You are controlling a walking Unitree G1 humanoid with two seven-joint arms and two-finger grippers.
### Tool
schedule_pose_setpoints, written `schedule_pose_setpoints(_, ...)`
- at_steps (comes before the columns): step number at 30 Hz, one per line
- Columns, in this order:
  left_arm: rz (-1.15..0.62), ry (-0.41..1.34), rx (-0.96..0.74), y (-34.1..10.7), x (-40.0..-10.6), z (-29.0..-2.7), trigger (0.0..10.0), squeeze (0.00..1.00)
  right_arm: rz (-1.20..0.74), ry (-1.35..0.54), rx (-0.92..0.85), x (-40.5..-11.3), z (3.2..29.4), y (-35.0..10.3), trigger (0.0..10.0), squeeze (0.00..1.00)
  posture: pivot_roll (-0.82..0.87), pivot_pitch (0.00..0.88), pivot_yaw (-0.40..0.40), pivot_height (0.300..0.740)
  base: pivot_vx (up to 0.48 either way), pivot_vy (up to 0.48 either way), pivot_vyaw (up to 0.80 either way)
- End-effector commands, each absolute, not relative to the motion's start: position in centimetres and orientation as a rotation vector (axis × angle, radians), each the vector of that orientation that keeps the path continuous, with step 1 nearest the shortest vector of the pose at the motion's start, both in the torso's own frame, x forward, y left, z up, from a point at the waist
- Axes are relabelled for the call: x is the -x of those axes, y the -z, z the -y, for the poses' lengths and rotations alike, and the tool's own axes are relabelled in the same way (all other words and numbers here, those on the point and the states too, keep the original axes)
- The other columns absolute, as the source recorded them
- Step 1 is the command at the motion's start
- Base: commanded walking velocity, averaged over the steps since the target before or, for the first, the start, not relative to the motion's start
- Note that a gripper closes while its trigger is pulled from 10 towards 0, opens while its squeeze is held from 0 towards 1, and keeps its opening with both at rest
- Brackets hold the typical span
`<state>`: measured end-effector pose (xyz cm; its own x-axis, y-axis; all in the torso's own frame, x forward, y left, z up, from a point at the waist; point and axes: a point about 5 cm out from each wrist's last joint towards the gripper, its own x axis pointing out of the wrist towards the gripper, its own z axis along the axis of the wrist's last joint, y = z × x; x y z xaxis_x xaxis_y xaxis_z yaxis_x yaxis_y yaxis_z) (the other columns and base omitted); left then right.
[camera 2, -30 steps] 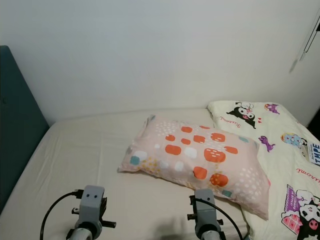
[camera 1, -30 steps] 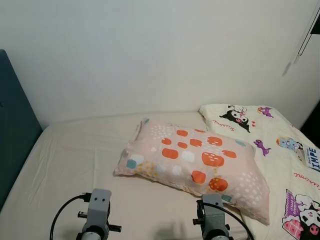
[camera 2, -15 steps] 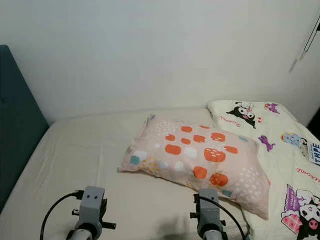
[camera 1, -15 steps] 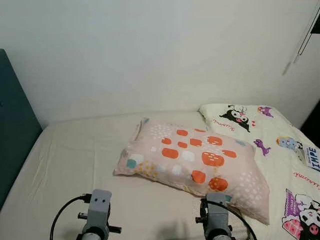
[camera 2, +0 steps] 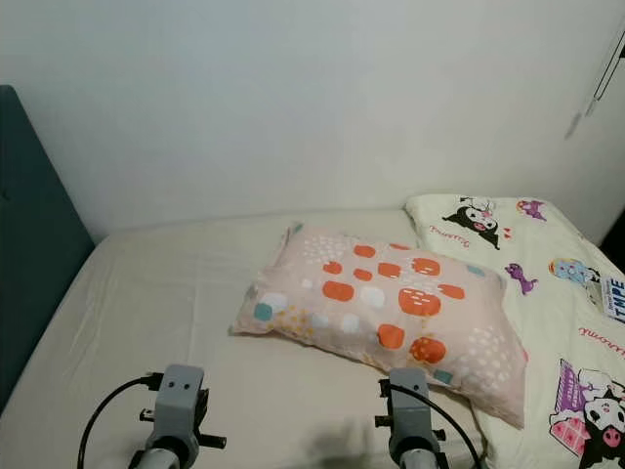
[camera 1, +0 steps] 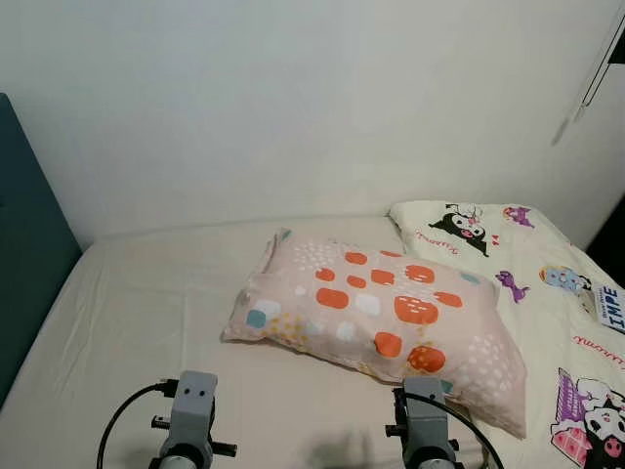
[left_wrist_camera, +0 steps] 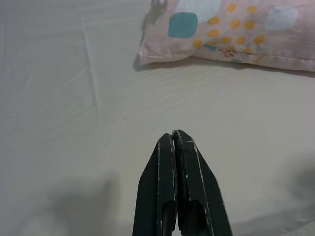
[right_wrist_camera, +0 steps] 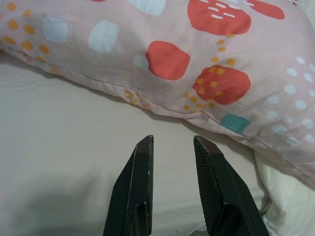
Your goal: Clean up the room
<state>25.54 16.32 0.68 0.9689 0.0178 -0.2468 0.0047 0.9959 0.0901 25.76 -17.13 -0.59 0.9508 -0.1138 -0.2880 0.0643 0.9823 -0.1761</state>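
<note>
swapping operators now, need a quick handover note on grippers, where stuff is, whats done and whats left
Left gripper: shut, empty, hovering over the bare sheet short of the pillow's corner.
Right gripper: open, empty, pointing at the near edge of the pillow, not touching.
Pillow lies slanted mid-bed, its right end overlapping the cartoon blanket. Headboard is on the left.
Done: nothing gripped yet.
Left: probably grab the pillow and set it by the headboard, then straighten the blanket.

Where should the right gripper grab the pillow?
Probably the near long edge of the pillow, from the robot's side. Its flat seam lies on the sheet just ahead of the open right gripper, thin enough for the fingers; the puffed middle looks too thick.
</note>
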Motion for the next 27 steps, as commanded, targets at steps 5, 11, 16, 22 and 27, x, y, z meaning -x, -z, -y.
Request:
schedule_pose_setpoints(5, -0.271, -0.005, -0.1, -0.3, -25.08, -16.43, 10.0, 0.0, -0.3, 0.086, 0.168, -25.61, 17.18, 0.62, 10.0, 0.0, 0.01, 0.117, -0.035, 0.74, 0.0, 0.0, 0.0)
schedule_pose_setpoints(11, -0.272, -0.006, -0.097, -0.28, -25.05, -16.34, 10.0, 0.0, -0.311, 0.08, 0.152, -25.52, 17.23, 0.74, 10.0, 0.0, 0.01, 0.118, -0.037, 0.74, 0.0, 0.0, 0.0)
schedule_pose_setpoints(16, -0.272, -0.005, -0.098, -0.28, -25.06, -16.33, 10.0, 0.0, -0.308, 0.082, 0.141, -25.48, 17.18, 0.74, 10.0, 0.0, 0.01, 0.121, -0.035, 0.726, 0.0, 0.0, 0.0)
schedule_pose_setpoints(22, -0.272, -0.002, -0.1, -0.34, -25.11, -16.31, 10.0, 0.0, -0.305, 0.083, 0.141, -25.49, 17.11, 0.71, 10.0, 0.0, 0.01, 0.127, -0.033, 0.706, 0.0, 0.0, 0.0)
schedule_pose_setpoints(27, -0.27, 0.001, -0.102, -0.41, -25.17, -16.31, 10.0, 0.0, -0.302, 0.076, 0.143, -25.49, 17.06, 0.67, 10.0, 0.0, 0.01, 0.124, -0.033, 0.696, 0.0, 0.0, 0.0)
